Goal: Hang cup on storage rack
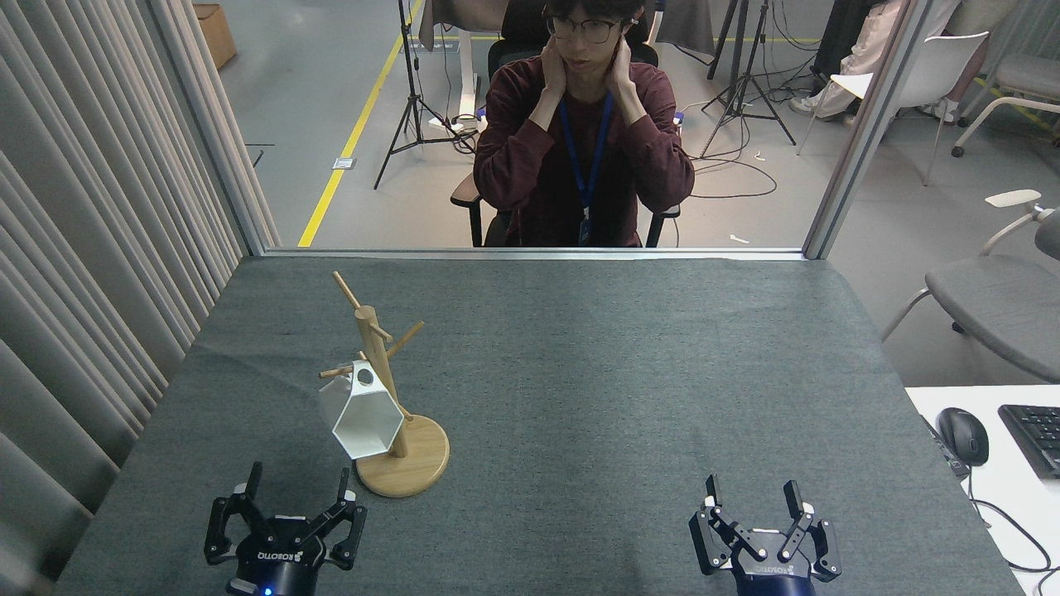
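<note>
Hanging off a peg of the light wooden mug tree (383, 389) just beyond the wide-open, empty left gripper (296, 505), the white faceted plastic cup (360, 422) looks done; right gripper (754, 499) is spread open too.

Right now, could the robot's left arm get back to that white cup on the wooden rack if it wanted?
Probably yes. The left tool is open, close in front of the storage rack, and only bare table lies between it and the hanging cup. The rack's post stands just behind the cup, not in the way.
</note>
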You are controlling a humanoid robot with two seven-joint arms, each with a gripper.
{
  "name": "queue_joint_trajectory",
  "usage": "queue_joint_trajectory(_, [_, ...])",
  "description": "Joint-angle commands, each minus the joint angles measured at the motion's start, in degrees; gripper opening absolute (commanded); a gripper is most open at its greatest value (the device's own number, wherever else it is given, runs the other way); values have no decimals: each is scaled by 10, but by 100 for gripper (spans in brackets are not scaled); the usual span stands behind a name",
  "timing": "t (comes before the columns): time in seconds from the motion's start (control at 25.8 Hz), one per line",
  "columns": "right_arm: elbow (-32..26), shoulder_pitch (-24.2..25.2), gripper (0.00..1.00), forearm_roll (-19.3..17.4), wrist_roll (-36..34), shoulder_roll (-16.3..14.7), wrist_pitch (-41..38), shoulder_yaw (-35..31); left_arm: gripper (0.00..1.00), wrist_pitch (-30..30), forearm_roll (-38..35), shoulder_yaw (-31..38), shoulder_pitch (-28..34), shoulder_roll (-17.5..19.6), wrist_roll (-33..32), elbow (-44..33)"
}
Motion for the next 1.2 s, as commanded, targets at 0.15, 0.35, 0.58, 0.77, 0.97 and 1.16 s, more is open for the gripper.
queue_joint_trajectory(0.15, [-5,8,98,1,-4,0,-4,2,100,-26,81,-4,14,3,-61,-54])
queue_joint_trajectory(0.35, [-9,9,98,1,-4,-2,-8,4,100,-90,137,2,38,13,-74,-59])
queue_joint_trajectory(0.58, [-9,9,98,2,-4,-4,-14,4,100,-97,147,-5,45,16,-68,-59])
queue_joint_trajectory(0.77, [-9,10,98,2,-4,-3,-14,4,100,-94,147,-11,46,15,-59,-59])
queue_joint_trajectory(0.97, [-17,9,98,0,-3,-2,-23,4,100,-78,144,-22,45,14,6,-58])
queue_joint_trajectory(1.16, [-45,20,98,-6,4,-6,-68,0,100,-72,143,-35,45,15,27,-58])
